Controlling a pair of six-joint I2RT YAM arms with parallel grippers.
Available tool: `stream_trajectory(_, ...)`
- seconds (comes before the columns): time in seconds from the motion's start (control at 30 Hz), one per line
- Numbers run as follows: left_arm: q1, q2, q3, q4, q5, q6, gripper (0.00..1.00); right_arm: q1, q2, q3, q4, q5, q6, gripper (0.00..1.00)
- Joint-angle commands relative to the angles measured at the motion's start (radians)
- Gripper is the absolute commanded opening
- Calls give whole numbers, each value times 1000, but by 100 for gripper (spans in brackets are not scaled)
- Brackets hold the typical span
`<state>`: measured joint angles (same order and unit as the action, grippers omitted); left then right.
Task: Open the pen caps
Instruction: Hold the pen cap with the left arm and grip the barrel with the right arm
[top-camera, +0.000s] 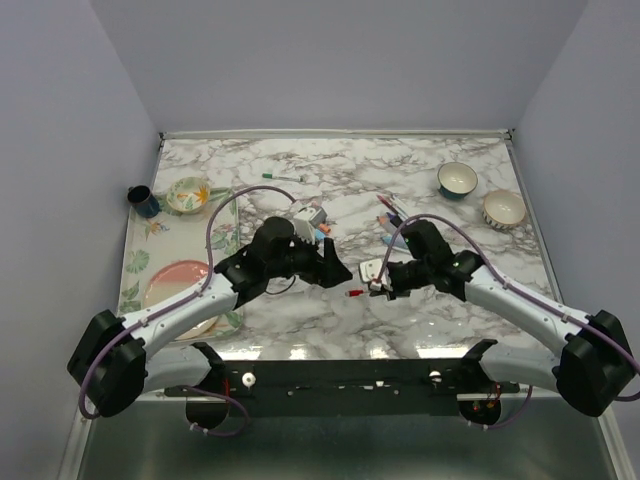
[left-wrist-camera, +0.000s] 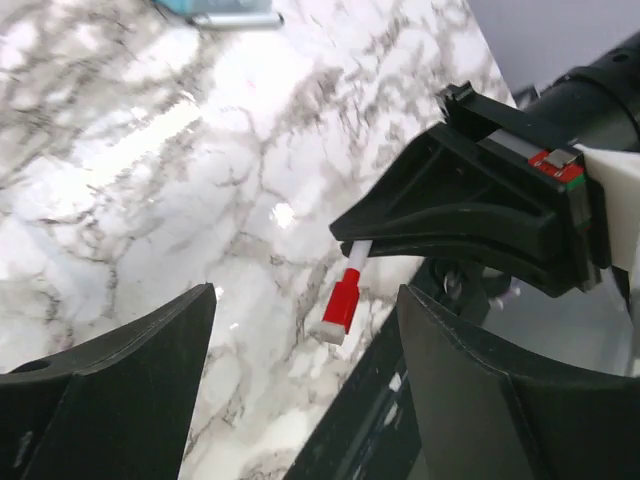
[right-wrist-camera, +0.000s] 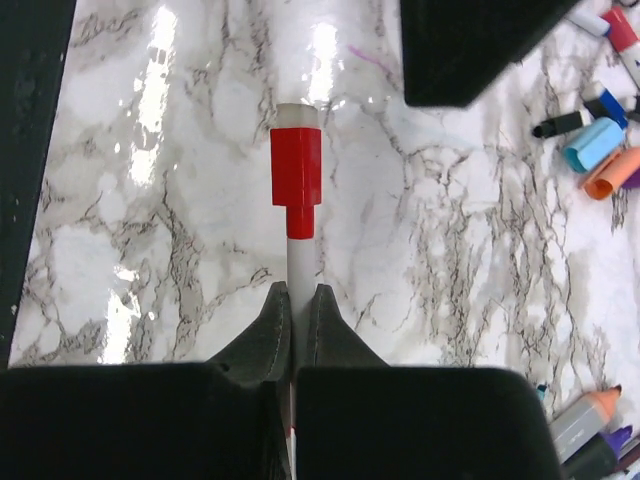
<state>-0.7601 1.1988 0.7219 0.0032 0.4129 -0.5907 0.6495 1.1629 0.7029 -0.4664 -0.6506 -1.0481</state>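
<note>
My right gripper (right-wrist-camera: 297, 292) is shut on the white body of a pen (right-wrist-camera: 297, 255). The pen points away from it over the marble, with a red cap (right-wrist-camera: 296, 168) on its far end. In the top view this red cap (top-camera: 353, 293) sits between the two arms. My left gripper (left-wrist-camera: 305, 298) is open, its fingers (left-wrist-camera: 150, 380) wide apart, and the red cap (left-wrist-camera: 341, 302) hangs just beyond their tips, touching neither. One left finger (right-wrist-camera: 470, 45) shows past the cap in the right wrist view. Loose caps, a blue one (right-wrist-camera: 592, 145) and an orange one (right-wrist-camera: 612, 172), lie to the right.
A cluster of pens (top-camera: 390, 215) lies behind the right arm, and loose caps by the left arm's wrist camera. Two bowls (top-camera: 457, 179) (top-camera: 503, 208) stand at the back right. On the left are a pink plate (top-camera: 178, 290), a dark cup (top-camera: 143, 201) and a green pen (top-camera: 283, 177).
</note>
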Motion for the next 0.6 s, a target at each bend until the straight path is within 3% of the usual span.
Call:
stream_trajectory(0.0,28,-109,-93,109,-175,-66,87,-37,4,82,51,-23,253,1)
stream_trajectory(0.1,33,-160,-168,227,-246,-141,96,-71,21,128,49,-40,376,1)
stream_trajectory(0.2,35,-171,-206,346,-269,-196,99,-100,35,139,63,-84,454,1)
stream_trajectory(0.43,28,-110,-234,556,-361,-340,99,-188,66,150,162,-138,728,1)
stream_trajectory(0.57,-11,-48,-197,552,-451,-388,97,-212,55,124,248,-91,856,1)
